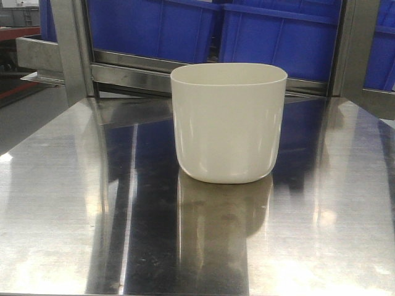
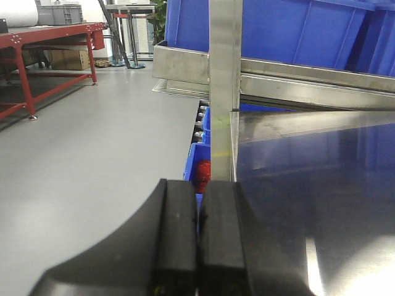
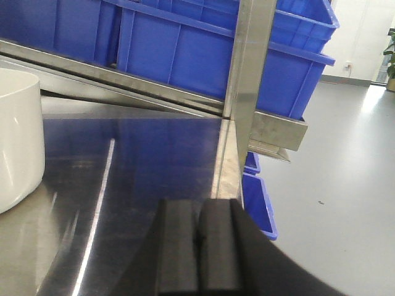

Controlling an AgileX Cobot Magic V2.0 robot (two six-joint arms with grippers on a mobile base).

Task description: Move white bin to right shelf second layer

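The bin (image 1: 229, 123) is standing upright on the tabletop (image 1: 62, 203), mouth facing up. The left gripper (image 2: 199, 240) and right gripper (image 3: 199, 246) are sitting closed, empty.

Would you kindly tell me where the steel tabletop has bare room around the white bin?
The tabletop is bare left of the white bin to the left post, right of it to the right post, and in front to the near edge. Behind it is crowded: shelf rail and blue crates sit close.
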